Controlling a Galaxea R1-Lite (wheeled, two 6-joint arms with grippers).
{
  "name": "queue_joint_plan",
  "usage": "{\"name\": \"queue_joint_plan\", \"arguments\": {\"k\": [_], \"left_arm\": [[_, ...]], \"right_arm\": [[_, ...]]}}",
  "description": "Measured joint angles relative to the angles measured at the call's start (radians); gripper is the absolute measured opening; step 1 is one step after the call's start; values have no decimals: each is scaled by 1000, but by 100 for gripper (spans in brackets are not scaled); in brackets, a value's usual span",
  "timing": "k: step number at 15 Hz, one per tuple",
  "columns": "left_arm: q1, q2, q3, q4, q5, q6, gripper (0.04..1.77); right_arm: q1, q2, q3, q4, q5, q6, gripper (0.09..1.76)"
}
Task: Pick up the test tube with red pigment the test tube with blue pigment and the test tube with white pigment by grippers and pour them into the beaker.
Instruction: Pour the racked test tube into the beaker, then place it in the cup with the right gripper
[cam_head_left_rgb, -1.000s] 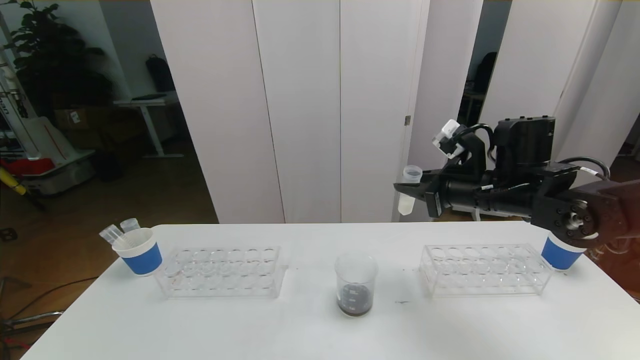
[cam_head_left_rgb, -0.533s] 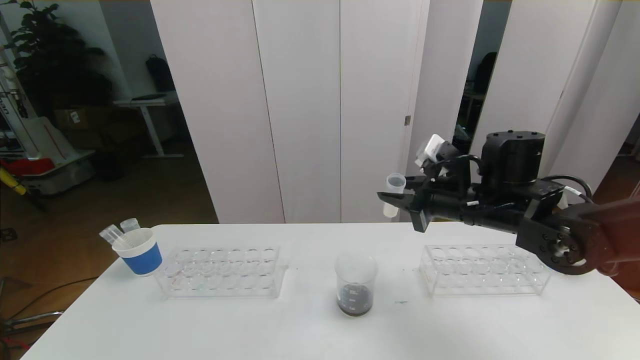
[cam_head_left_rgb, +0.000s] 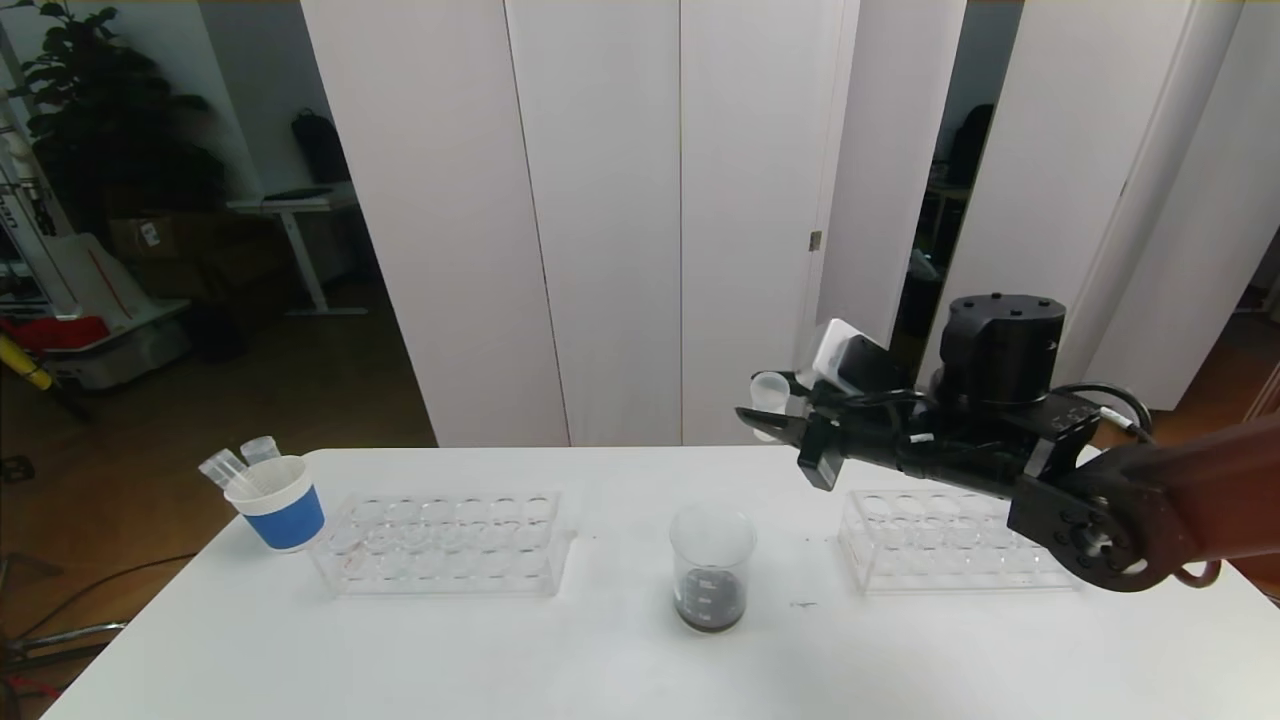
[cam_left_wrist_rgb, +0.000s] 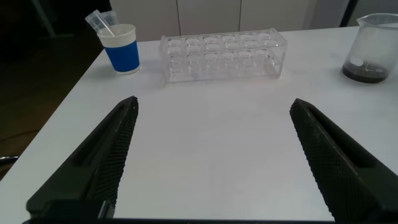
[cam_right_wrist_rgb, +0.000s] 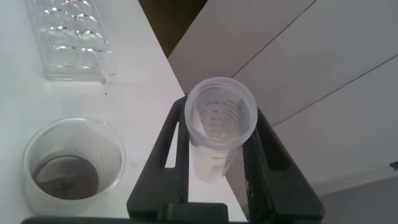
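Head view: the right gripper (cam_head_left_rgb: 765, 420) is raised above the white surface (cam_head_left_rgb: 620, 660), behind and slightly to the right of the beaker (cam_head_left_rgb: 711, 568). Its jaws are closed on the test tube with white pigment (cam_head_left_rgb: 769, 392), whose open rim shows above the jaws. The beaker stands upright near the middle of the surface, with a dark liquid at its bottom. A clear rack (cam_head_left_rgb: 440, 543) lies to its left and a second clear rack (cam_head_left_rgb: 940, 540) to its right, partly behind the right arm. A blue-and-white paper cup (cam_head_left_rgb: 278, 503) stands at the far left of the surface, just beside the left rack, with two clear tubes (cam_head_left_rgb: 238, 462) leaning out of it. The left arm is not seen here.

Left wrist view: the left gripper (cam_left_wrist_rgb: 214, 152) is held low over bare surface, jaws wide apart and holding nothing. Beyond it are the left rack (cam_left_wrist_rgb: 222, 56), the paper cup (cam_left_wrist_rgb: 120, 48) and the beaker (cam_left_wrist_rgb: 374, 48).

Right wrist view: the two black jaws clamp the tube (cam_right_wrist_rgb: 219, 127) on both sides; pale liquid sits in its lower part. The beaker (cam_right_wrist_rgb: 73, 165) stands on the surface below and to one side, not under the tube's mouth. A rack (cam_right_wrist_rgb: 69, 40) lies farther off.
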Motion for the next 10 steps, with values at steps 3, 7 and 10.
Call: {"name": "queue_joint_plan", "arguments": {"k": [3,7,10], "left_arm": [[0,0,0,0,0,0,174],[0,0,0,0,0,0,174],[0,0,0,0,0,0,174]], "right_arm": [[3,16,11,-42,8,-81,57],[6,44,36,-168,76,-174,57],[11,64,44,-203,118,-240,57]]}}
